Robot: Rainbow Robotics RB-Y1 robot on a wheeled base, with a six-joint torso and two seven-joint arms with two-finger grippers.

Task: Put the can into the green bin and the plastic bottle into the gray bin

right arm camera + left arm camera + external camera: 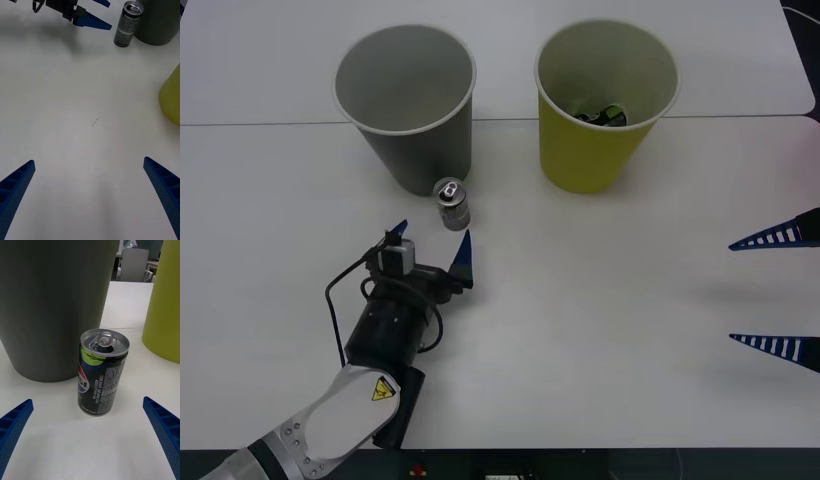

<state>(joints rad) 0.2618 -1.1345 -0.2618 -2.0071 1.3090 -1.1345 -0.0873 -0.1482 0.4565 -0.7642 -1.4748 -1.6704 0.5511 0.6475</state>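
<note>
Straight ahead of my left gripper, fingers spread wide and holding nothing, the can stands upright just before the gray bin (my right gripper, also open and empty, waits well apart).

- Front view: mounted above the arms, facing forward and down across the white table; both bins stand at the far side.
- Left wrist view: low, close behind the can, facing the gray bin and the green bin.
- Right wrist view: higher above the table, facing across it toward the left gripper.
- Shared: all three views include the can and both bins.
</note>
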